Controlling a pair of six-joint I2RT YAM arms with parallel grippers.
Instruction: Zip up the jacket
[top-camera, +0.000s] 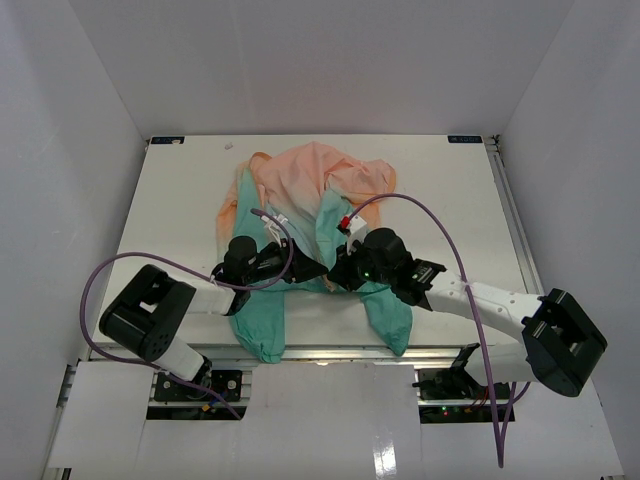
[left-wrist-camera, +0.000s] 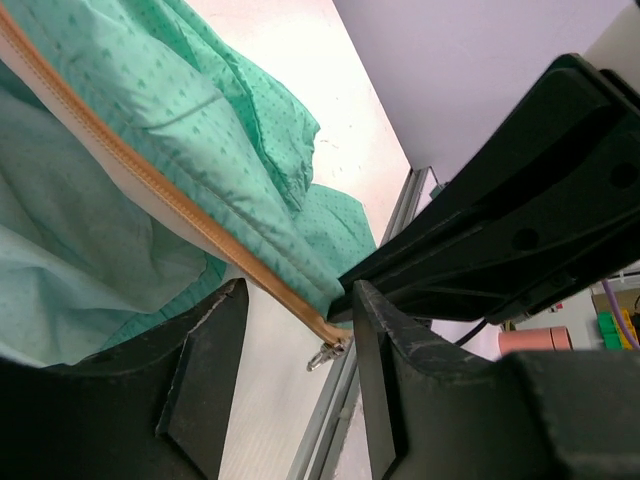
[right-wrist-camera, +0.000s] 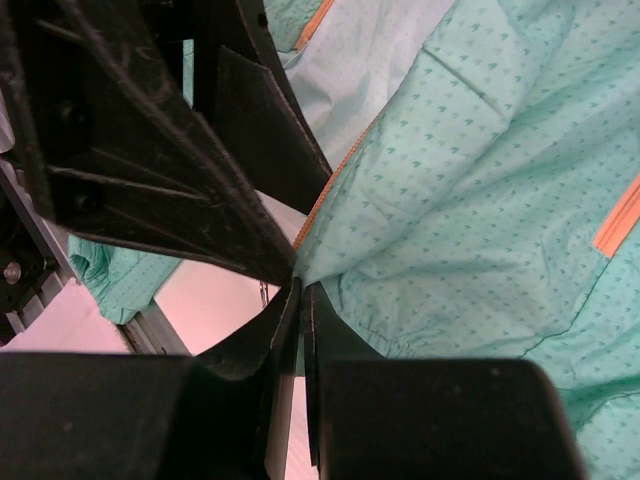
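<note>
On your left, the left arm is folded low from its base and reaches across the white table (top-camera: 450, 200) toward the middle. There the thin, soft fabric jacket (top-camera: 300, 185) lies spread out, peach-orange at the far end and teal-green at the near edge. The left gripper (left-wrist-camera: 296, 350) stands with its jaws well apart and grips nothing. The orange zipper tape (left-wrist-camera: 170, 195) runs down between its fingers, and the small metal pull (left-wrist-camera: 325, 355) hangs at the tape's lower end, right in the gap. That looks like a lining-up pose for closing on the pull. Further right, the right gripper (right-wrist-camera: 300, 310) meets it almost tip to tip. Its jaws are pinched together on the teal hem corner beside the zipper edge, probably to anchor the bottom and give you tension to pull against. The right arm stretches long and low from its base at your right and slants in toward the centre. From here you would close the left fingers on the pull; the fabric is slack, so expect bunching.
</note>
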